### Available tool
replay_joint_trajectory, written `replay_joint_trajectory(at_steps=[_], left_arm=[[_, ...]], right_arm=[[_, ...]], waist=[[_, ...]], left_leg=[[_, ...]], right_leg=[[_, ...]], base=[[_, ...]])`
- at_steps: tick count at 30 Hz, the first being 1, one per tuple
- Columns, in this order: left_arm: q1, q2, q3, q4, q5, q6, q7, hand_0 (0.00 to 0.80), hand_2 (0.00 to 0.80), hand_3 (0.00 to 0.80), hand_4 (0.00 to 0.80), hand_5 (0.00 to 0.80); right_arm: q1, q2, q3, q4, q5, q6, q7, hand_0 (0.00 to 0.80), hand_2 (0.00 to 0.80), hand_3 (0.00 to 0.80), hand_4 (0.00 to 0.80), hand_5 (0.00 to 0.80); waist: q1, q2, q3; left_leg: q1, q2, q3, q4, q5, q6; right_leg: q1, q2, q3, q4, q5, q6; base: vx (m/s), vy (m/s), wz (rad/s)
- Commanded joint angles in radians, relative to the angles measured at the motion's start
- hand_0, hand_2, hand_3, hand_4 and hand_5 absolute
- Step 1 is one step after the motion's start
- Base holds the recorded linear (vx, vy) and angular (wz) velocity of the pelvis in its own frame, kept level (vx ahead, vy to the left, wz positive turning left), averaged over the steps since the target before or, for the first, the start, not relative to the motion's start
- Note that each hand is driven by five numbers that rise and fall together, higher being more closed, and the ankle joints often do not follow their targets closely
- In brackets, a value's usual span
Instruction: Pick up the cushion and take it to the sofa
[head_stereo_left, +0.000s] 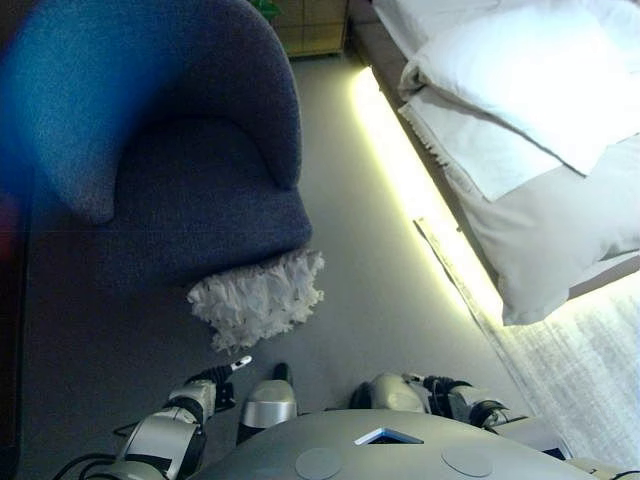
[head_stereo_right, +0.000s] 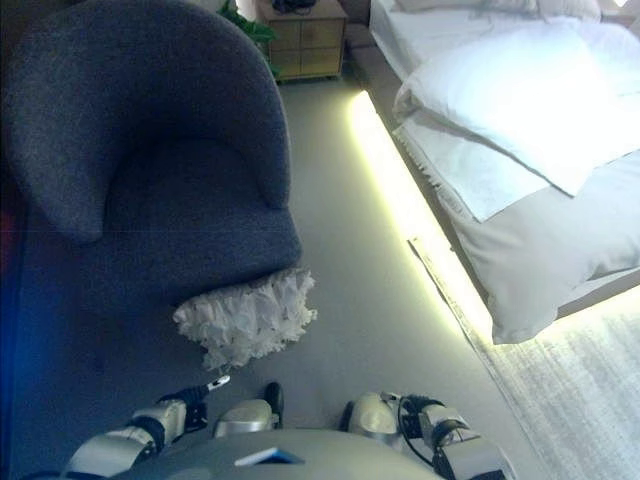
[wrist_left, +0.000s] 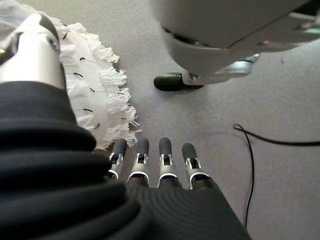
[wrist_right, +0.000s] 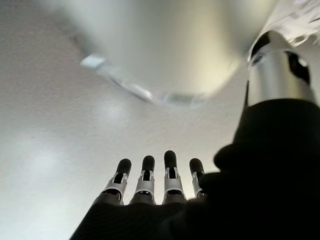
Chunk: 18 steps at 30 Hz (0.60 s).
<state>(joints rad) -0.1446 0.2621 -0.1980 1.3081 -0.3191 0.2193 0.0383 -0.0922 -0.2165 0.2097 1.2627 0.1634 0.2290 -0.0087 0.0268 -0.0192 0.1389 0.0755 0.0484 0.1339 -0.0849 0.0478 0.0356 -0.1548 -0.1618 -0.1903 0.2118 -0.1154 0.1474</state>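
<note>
The cushion (head_stereo_left: 258, 298) is white and fringed. It lies on the grey floor, leaning against the front edge of the dark blue sofa chair (head_stereo_left: 190, 200). It also shows in the left wrist view (wrist_left: 95, 95). My left hand (head_stereo_left: 207, 390) hangs low at the lower left, a short way in front of the cushion and apart from it. Its fingers (wrist_left: 165, 155) are straight and empty. My right hand (wrist_right: 170, 175) hangs at my right side over bare floor, with its fingers straight and holding nothing.
A bed (head_stereo_left: 520, 100) with white pillows and covers fills the right side, with a lit strip (head_stereo_left: 410, 190) along its base. A wooden nightstand (head_stereo_right: 305, 40) stands at the back. A pale rug (head_stereo_left: 580, 370) lies at the lower right.
</note>
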Motion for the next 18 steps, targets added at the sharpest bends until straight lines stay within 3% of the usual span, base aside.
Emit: replay_joint_trajectory(at_steps=[1,2,4,11,18], left_arm=[[-0.002,-0.006,-0.030,0.021,0.003,0.019,0.000,0.000,0.000,0.000,0.000,0.000],[0.008,-0.010,-0.030,0.024,-0.002,0.016,0.006,0.000,0.000,0.000,0.000,0.000],[0.016,-0.011,-0.029,0.025,-0.022,0.019,0.022,0.000,0.000,0.000,0.000,0.000],[0.044,-0.029,0.008,0.050,-0.002,0.012,0.043,0.000,0.000,0.000,0.000,0.000],[-0.013,-0.053,-0.020,0.014,-0.094,-0.066,0.122,0.000,0.000,0.000,0.000,0.000]], right_arm=[[0.017,-0.009,0.012,0.023,0.027,-0.003,-0.005,0.000,0.000,0.000,0.000,0.000],[0.025,-0.006,0.010,0.029,0.012,-0.005,-0.003,0.000,0.000,0.000,0.000,0.000],[0.034,-0.003,0.013,0.033,-0.011,-0.006,0.000,0.000,0.000,0.000,0.000,0.000],[0.032,-0.012,0.026,0.047,-0.036,0.002,0.003,0.000,0.000,0.000,0.000,0.000],[-0.043,-0.032,0.085,0.034,0.000,-0.019,-0.042,0.000,0.000,0.000,0.000,0.000]], waist=[[-0.025,-0.009,0.010],[-0.029,-0.012,0.006],[-0.028,-0.018,0.003],[0.020,-0.043,-0.023],[0.048,-0.006,0.029]], left_leg=[[-0.074,-0.027,-0.039,0.062,-0.105,0.011],[-0.067,-0.025,-0.057,0.061,-0.109,0.011],[-0.063,-0.021,-0.068,0.068,-0.118,0.008],[-0.058,0.012,-0.097,0.069,-0.104,-0.048],[-0.147,0.046,-0.132,0.062,-0.042,-0.097]], right_leg=[[0.055,0.020,0.122,-0.092,0.121,-0.019],[0.068,0.025,0.149,-0.108,0.118,-0.015],[0.090,0.029,0.153,-0.125,0.105,-0.015],[0.199,0.039,0.073,-0.227,0.080,-0.047],[0.163,0.062,0.010,-0.224,0.057,-0.083]], base=[[0.224,-0.134,0.86],[0.183,-0.123,0.91],[0.146,-0.139,0.71],[0.093,-0.172,0.33],[-0.114,-0.127,0.22]])
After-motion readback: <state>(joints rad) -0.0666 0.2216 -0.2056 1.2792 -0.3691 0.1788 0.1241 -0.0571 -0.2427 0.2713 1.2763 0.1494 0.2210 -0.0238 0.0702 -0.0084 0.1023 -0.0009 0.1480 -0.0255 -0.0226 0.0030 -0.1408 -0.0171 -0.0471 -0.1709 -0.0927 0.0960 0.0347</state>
